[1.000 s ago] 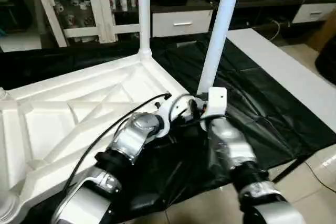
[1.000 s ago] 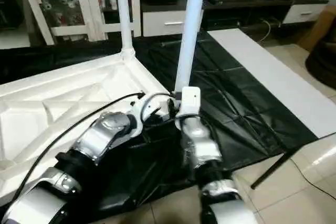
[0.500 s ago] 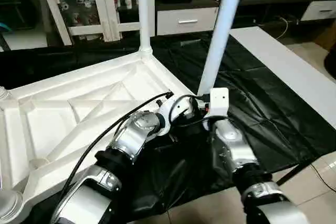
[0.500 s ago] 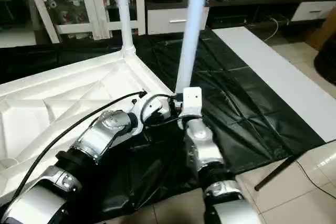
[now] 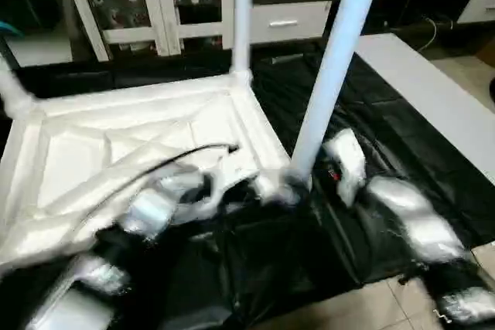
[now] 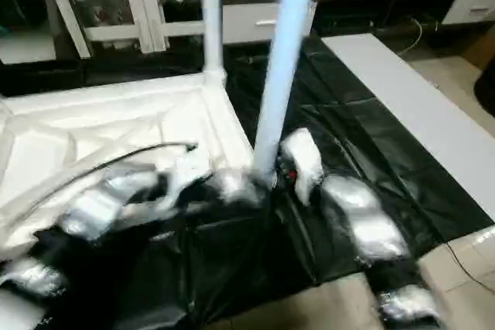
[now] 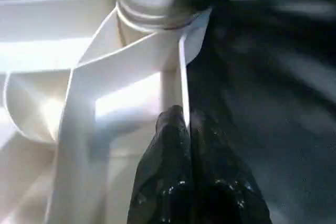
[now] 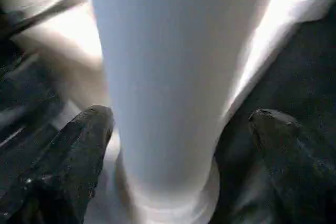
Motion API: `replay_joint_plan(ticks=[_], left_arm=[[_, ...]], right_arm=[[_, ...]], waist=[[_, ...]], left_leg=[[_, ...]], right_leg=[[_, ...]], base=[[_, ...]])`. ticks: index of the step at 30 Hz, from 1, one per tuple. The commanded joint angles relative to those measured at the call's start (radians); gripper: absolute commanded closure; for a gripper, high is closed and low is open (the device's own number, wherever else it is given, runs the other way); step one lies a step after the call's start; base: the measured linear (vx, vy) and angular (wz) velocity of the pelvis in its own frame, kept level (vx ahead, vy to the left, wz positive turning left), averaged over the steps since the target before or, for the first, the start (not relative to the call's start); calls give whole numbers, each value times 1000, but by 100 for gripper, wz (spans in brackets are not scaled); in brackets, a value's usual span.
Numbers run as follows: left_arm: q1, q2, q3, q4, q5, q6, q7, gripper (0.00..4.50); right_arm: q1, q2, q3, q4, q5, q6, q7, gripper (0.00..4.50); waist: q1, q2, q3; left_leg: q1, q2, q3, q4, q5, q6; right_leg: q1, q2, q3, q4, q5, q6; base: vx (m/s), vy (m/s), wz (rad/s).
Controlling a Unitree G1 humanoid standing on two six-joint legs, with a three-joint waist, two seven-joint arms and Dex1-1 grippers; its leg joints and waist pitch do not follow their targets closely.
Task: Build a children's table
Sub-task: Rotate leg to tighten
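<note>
Right tool (image 8: 173,129): I read its fingers (image 8: 79,150) spread wide, one either side of the near leg (image 5: 329,75), not gripping it. Left tool (image 7: 186,129): fingers pressed together, tip against the tabletop's (image 5: 116,144) rim below that leg's socket. Tabletop lies ribbed side up on black sheeting (image 5: 402,144). Legs counted upright: near one, far one (image 5: 241,21), a third (image 5: 11,98) at the left corner. I judge assembly past halfway; I can't see a fourth leg.

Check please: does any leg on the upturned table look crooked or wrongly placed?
No. The near leg only looks tilted beside the far leg because of the camera's angle; both rise from corners of the upside-down tabletop. The right gripper stands open around its base, not gripping, so it may not be fully seated.
</note>
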Motion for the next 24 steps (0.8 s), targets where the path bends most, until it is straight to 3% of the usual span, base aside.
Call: replay_joint_plan(ticks=[1, 8, 13, 18, 19, 24], left_arm=[[66, 38, -125, 14, 27, 71, -132, 450], [76, 52, -140, -49, 16, 117, -170, 450], [78, 60, -143, -78, 12, 142, -178, 450], [81, 60, -143, -84, 19, 148, -178, 450], [81, 62, -143, -87, 19, 150, -178, 450], [84, 68, -148, -98, 19, 160, -176, 450]], right_arm=[[18, -36, 52, -66, 30, 31, 144, 4], [22, -88, 84, -110, 39, 61, 265, 4], [16, -103, 82, -121, 60, 89, 312, 4], [16, -109, 87, -114, 51, 103, 333, 43], [17, -111, 90, -115, 47, 102, 336, 72], [23, -112, 96, -114, 32, 94, 339, 102]], waist=[[1, 4, -52], [6, -2, -39], [6, -3, -43], [6, -4, -49], [7, -4, -50], [8, -3, -49]], left_leg=[[8, 55, -12, -52, -97, 116], [21, 62, -11, -70, -256, 30], [18, 60, -11, -68, -221, 30], [12, 56, -9, -58, -131, 59], [12, 56, -9, -57, -131, 61], [15, 57, -7, -57, -148, 59]], right_leg=[[46, -58, 41, -33, 53, -286], [33, -66, 48, -60, -241, -239], [36, -63, 48, -54, -195, -232], [41, -63, 45, -40, -82, -256], [41, -62, 45, -40, -81, -258], [40, -63, 45, -42, -102, -261]], base=[[0, 0, 0], [0, 0, 0], [0, 0, 0], [0, 0, 0], [0, 0, 0], [0, 0, 0]])
